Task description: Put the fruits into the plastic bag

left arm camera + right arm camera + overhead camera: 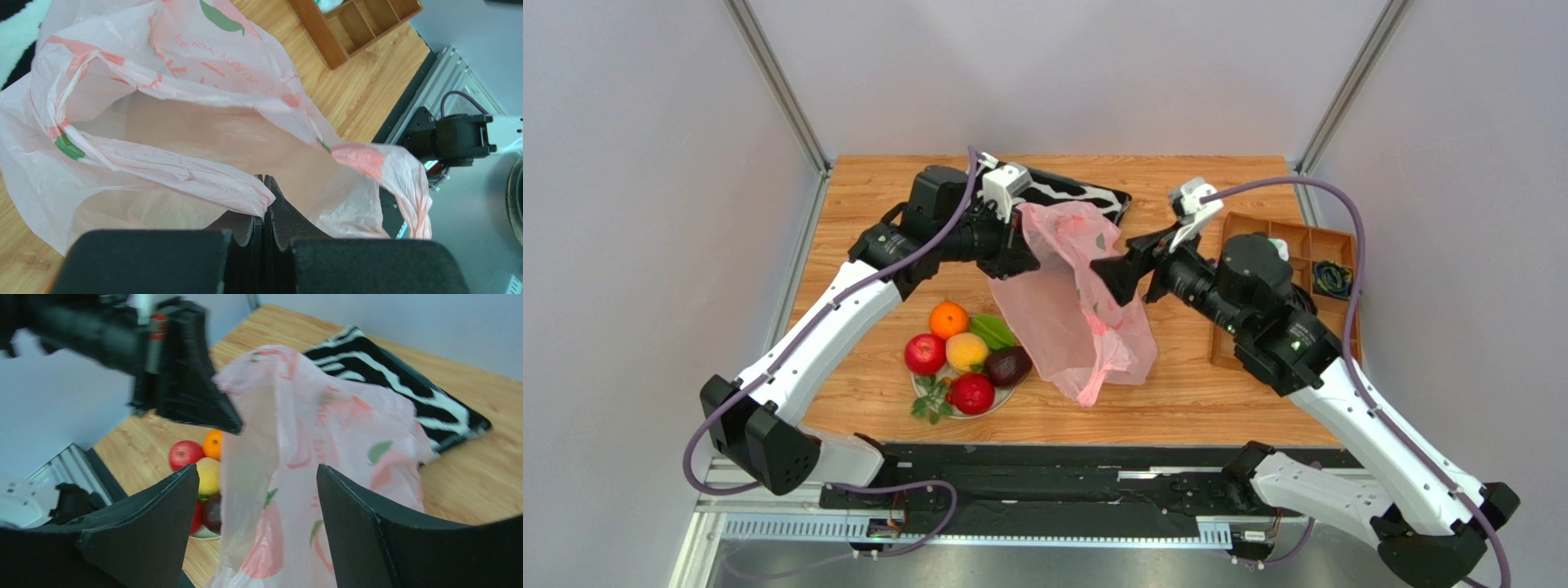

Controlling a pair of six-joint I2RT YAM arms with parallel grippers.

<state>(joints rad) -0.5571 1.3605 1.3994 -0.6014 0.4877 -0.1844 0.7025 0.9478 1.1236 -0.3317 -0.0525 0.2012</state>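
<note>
Left fingers (265, 193) are pinching shut on the pink plastic bag (1075, 306), holding its mouth up above the counter (1210, 404). Right fingers (1120, 272) are gaping wide around the bag's other edge. Fruits (965, 361) are sitting left of the bag, nearer the left arm (830, 331).

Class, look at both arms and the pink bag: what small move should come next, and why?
Probably the right end effector should ease forward and close on the free rim of the bag. It is open and faces that rim, while the left end effector is shut on the other edge, and the fruits lie outside.
</note>
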